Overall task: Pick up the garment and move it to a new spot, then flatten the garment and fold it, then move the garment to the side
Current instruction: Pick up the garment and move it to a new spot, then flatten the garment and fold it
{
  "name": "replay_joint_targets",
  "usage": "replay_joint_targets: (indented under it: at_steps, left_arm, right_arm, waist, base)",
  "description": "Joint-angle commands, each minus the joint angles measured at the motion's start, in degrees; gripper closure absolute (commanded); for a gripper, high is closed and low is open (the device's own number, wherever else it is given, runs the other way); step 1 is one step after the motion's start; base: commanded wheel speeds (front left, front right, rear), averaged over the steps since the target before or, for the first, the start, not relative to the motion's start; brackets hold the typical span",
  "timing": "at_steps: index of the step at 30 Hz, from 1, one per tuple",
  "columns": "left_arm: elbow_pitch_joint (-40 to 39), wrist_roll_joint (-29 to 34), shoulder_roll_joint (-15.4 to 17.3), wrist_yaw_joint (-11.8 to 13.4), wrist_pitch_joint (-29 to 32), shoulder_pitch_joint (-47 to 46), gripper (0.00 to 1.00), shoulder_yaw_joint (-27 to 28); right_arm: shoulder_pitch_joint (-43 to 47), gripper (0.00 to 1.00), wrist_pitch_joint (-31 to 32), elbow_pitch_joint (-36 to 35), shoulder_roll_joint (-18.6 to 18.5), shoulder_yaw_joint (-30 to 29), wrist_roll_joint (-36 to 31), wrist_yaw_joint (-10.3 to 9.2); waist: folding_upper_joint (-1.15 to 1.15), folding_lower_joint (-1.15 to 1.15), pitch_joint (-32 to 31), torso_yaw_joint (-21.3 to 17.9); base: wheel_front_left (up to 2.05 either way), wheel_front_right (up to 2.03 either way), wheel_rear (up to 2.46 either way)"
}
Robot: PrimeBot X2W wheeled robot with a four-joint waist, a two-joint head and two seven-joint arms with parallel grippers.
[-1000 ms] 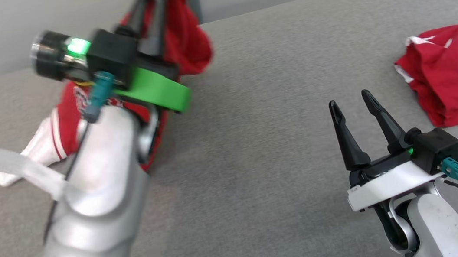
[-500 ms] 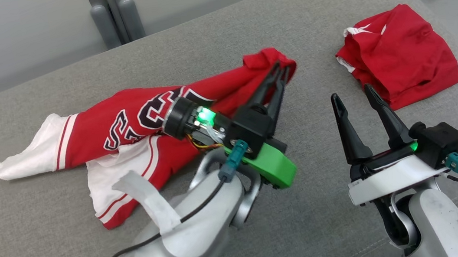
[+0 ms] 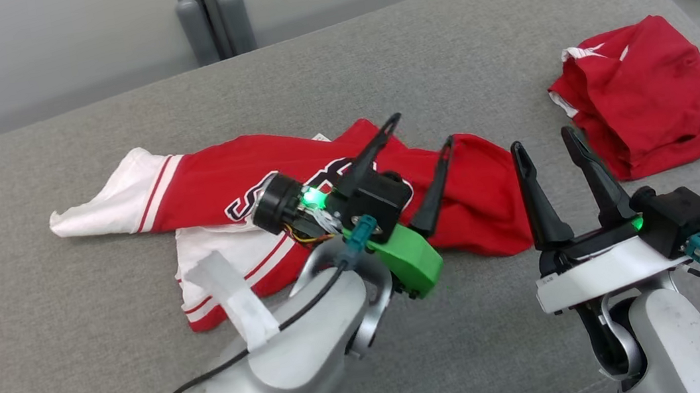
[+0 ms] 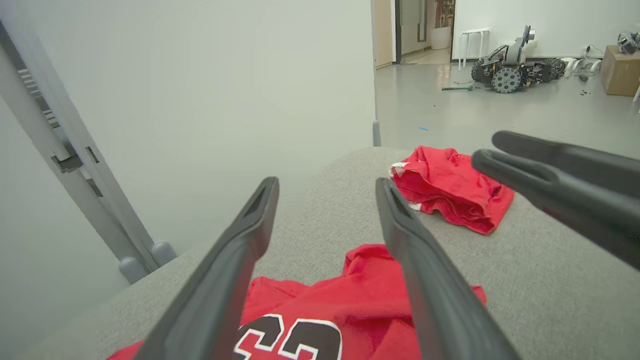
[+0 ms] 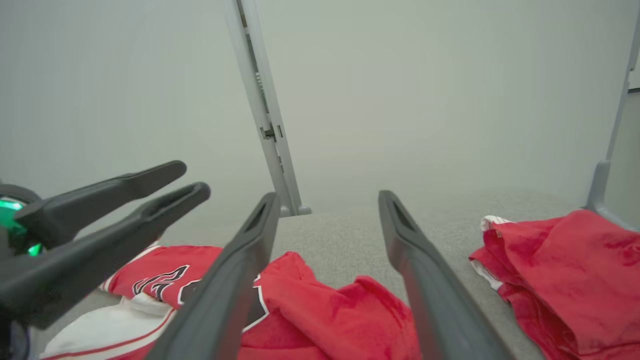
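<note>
Grey worktop (image 3: pixel 471 41), rumpled red-and-white jersey (image 3: pixel 214 180) across its middle.
A second red garment (image 3: pixel 652 99) lies to its right. The left gripper (image 3: pixel 422 129), clamped on the jersey's red end half a second ago, now hovers with jaws wide, empty; the right gripper (image 3: pixel 541 138) has jaws spread, holding nothing.

Jersey lettering (image 3: pixel 243 204) partly hidden behind left tool (image 3: pixel 422 128)
</note>
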Motion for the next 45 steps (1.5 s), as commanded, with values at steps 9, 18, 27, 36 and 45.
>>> replay_joint_targets:
  at_steps: [9,18,27,36,45]
  left_arm:
    - [-10.3,3.9,7.7,2.8,-0.2,12.7,0.0,18.8]
    - [-22.5,9.5,10.4,-1.3,-0.2,30.7,0.0,35.6]
    - [-25.4,15.5,5.1,-8.0,-0.2,43.5,0.0,44.3]
    - [-24.8,20.8,0.9,-14.1,-0.2,46.3,0.0,50.2]
    - [-23.9,21.8,0.2,-16.1,-0.2,44.3,0.0,50.1]
  right_arm:
    - [3.0,0.0,-0.2,0.8,-0.1,-0.1,-2.3,-0.09]
    - [5.2,0.0,-0.2,1.7,-0.1,1.9,-2.2,-0.09]
    - [6.4,0.0,-0.2,2.9,-0.1,3.4,-1.5,-0.09]
    - [6.5,0.0,-0.2,3.4,-0.1,3.5,-1.4,-0.09]
    - [3.9,0.0,-0.2,5.9,-1.1,8.0,-2.5,-0.08]
  waist:
    - [0.0,0.0,-4.9,9.9]
    - [0.0,0.0,-7.7,14.1]
    - [0.0,0.0,-9.1,14.8]
    - [0.0,0.0,-8.9,14.6]
    - [0.0,0.0,-6.7,15.8]
  base:
    - [0.0,0.0,0.0]
    - [0.0,0.0,0.0]
    - [0.0,0.0,0.0]
    - [0.0,0.0,0.0]
    - [0.0,0.0,0.0]
